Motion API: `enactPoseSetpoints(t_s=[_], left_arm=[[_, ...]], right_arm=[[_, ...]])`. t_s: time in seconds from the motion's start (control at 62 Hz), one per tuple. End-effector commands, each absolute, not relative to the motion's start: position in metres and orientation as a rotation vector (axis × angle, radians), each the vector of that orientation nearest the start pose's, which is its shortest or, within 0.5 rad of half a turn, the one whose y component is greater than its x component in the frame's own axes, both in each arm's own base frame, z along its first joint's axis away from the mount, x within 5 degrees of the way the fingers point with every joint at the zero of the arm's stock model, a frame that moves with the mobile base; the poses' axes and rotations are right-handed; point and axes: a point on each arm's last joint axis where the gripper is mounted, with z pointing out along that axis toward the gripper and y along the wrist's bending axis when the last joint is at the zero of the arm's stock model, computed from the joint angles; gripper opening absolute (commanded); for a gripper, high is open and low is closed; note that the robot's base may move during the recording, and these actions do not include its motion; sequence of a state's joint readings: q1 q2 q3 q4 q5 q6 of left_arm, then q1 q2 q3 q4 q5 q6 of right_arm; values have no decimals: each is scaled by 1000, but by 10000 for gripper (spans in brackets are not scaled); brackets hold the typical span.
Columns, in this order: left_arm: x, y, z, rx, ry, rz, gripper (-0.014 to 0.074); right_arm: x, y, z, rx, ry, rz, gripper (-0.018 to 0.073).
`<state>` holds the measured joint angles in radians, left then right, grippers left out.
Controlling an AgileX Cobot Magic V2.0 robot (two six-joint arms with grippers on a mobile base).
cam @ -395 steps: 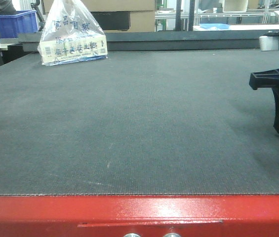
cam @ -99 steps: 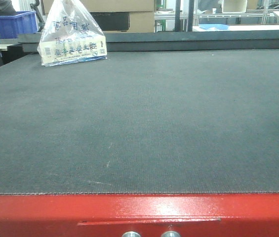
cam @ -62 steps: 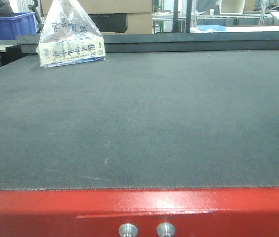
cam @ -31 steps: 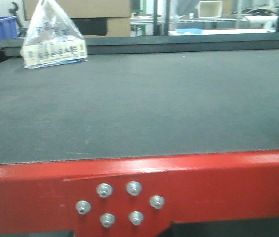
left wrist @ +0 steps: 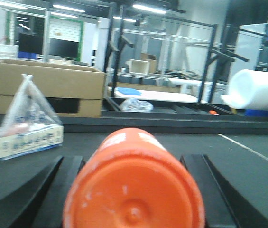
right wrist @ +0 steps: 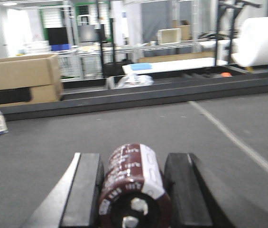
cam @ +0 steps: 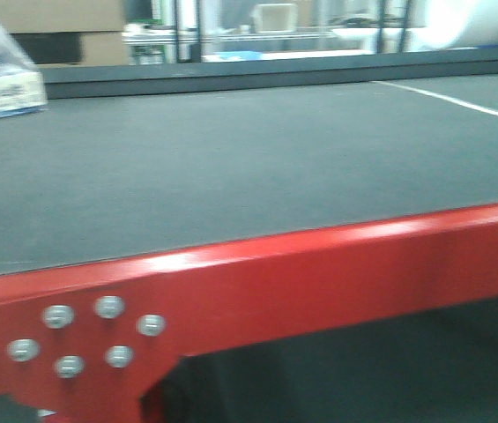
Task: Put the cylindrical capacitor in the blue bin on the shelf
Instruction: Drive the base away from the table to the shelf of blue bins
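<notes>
My right gripper [right wrist: 133,156] is shut on the cylindrical capacitor [right wrist: 134,183], a dark maroon-black cylinder with white lettering, a white stripe and two metal terminals on its near end. It is held level above the dark mat [right wrist: 124,128]. My left gripper [left wrist: 129,159] is shut on an orange container [left wrist: 134,185] with white lettering, its round base facing the camera. Neither gripper shows in the front view. The shelf with the steel front rail and the blue bin are out of view.
The red-edged table [cam: 319,273] with its dark mat fills the front view; a white line [cam: 460,101] crosses the mat at right. A plastic bag with a box [left wrist: 27,128] sits far left. A cardboard box [left wrist: 48,88] and a white foam roll [left wrist: 254,90] stand behind.
The front view has swung right and drawn back: the bag slid to the left edge and the red table edge rose and tilted. The right gripper and orange container seen earlier have left that view.
</notes>
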<state>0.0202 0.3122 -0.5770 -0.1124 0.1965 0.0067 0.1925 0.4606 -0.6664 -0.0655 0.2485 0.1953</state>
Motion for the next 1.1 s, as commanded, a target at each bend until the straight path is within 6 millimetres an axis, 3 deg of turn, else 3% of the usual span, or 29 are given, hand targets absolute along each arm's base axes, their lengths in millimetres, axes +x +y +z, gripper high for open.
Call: enactPoseSetpoints(t_s=[0.0, 1.081], left_arm=[[59, -1, 371, -70, 1383, -93, -111], [59, -1, 371, -70, 1383, -93, -111]], right_arm=[[86, 15, 383, -43, 1500, 240, -167], [86, 15, 383, -43, 1500, 240, -167]])
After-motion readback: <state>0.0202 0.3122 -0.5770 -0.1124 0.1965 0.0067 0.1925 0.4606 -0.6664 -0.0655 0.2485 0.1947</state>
